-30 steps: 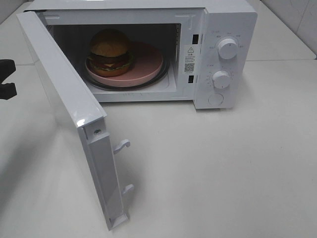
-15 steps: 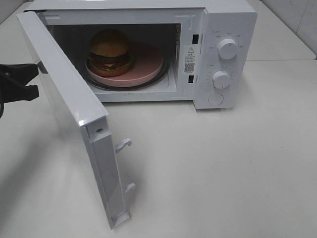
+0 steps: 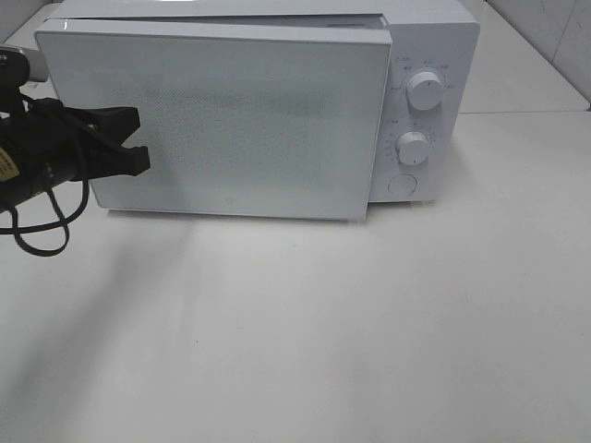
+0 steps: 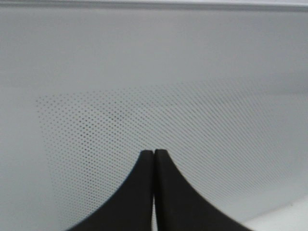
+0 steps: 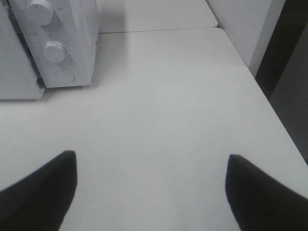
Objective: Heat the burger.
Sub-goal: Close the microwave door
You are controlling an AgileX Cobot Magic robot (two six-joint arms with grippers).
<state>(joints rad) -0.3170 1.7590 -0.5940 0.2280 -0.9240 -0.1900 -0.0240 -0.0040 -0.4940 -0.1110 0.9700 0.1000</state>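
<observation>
The burger is hidden behind the white microwave door [image 3: 240, 120], which lies almost flat across the oven front; its latch edge still stands slightly proud of the control panel [image 3: 420, 55]. My left gripper [image 3: 137, 139] is shut with nothing in it. It sits against the hinge-side half of the door. In the left wrist view its fingertips [image 4: 154, 153] meet on the door's dotted window [image 4: 192, 125]. My right gripper [image 5: 151, 156] hangs open and empty over bare tabletop to the right of the microwave [image 5: 62, 43]; it is outside the exterior high view.
The control panel carries two round knobs [image 3: 425, 89] [image 3: 413, 148] and a round button [image 3: 403, 185]. White tabletop [image 3: 323, 323] stretches in front of and to the right of the microwave. A black cable [image 3: 42, 235] loops below the left arm. The table's right edge [image 5: 269, 96] borders a dark gap.
The door has swung from wide open to almost closed, hiding the burger and pink plate. My left gripper moved right, staying against the door's outer face. The right gripper's opening is unchanged.
</observation>
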